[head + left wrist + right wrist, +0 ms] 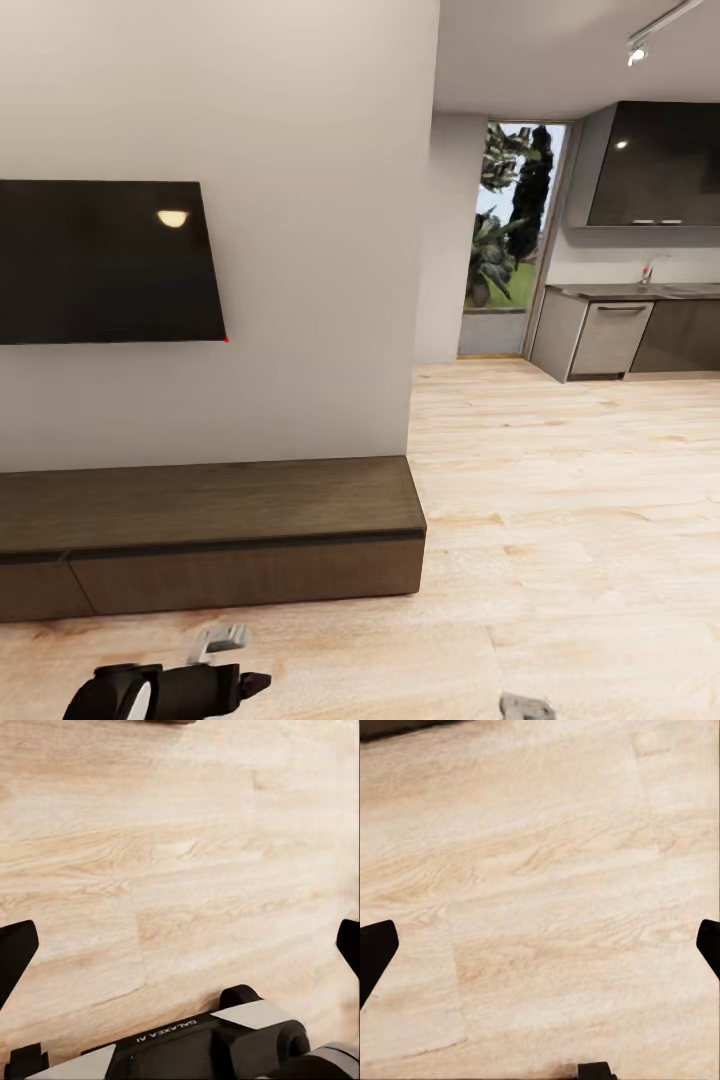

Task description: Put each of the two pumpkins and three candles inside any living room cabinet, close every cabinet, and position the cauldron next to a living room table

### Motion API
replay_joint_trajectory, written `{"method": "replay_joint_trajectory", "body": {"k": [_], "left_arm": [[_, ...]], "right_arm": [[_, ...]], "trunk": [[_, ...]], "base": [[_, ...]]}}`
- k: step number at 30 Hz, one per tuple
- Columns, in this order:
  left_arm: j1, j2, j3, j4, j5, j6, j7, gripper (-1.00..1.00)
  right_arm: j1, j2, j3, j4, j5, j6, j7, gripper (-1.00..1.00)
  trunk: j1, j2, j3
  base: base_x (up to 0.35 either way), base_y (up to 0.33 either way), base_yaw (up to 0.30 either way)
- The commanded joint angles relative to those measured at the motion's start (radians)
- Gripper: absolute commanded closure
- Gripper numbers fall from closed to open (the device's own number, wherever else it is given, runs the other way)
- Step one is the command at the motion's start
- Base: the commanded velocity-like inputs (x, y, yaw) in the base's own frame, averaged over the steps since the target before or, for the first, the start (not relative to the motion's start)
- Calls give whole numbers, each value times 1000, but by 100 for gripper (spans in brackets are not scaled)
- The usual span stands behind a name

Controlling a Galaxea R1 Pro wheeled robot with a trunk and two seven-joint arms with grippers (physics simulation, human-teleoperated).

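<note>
**Facing the closed cabinet with nothing in hand**

Standing beside the robot, I see the cabinet (210,535) low against the wall under the dark television (105,262), both drawer fronts flush and shut. No pumpkins, candles or cauldron are anywhere I can see from here; their location cannot be told.

Left gripper (180,945): fingers set wide apart over bare wooden floor (187,855), nothing between them. Right gripper (540,945): jaws likewise spread, holding nothing, floor planks below. In the head view the left arm (165,690) hangs low near the floor in front of the cabinet.

Risks, as I judge them:
- Drawers have no handles. A fingertip hooking the thin seam could slip, or push the front instead of pulling it.
- Base sits close to the unit; a drawer pulled out may strike the robot if it does not back off.
- Opening a drawer before fetching any item means driving around it, with collision risk.
- The kitchen cupboards (610,335) beyond the wall are the wrong target.
</note>
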Motion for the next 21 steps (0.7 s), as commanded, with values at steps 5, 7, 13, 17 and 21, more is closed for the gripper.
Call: {"method": "replay_joint_trajectory", "body": {"k": [5,7,13,17,21], "left_arm": [[-1,106,-7,62,12,4,-385,-100],[-1,129,-7,89,7,1,-511,-100],[-1,163,-3,134,15,-2,-632,-100],[-1,164,-2,193,19,-2,-641,-100],[-1,163,-5,205,37,-4,-730,-100]], "right_arm": [[-45,0,5,-9,-95,-24,2,-100],[-66,1,12,-12,-108,-64,15,-100],[-142,5,23,-13,-121,-137,105,-100],[-151,20,24,-9,-183,-362,108,-100],[-191,26,23,9,-260,-448,117,-100]], "trunk": [[0,-1,-1],[0,-1,-1],[0,-1,-1],[0,-1,-1],[0,-1,-1]], "base": [[0,0,0],[0,0,0],[0,0,0],[0,0,0],[0,0,0]]}}
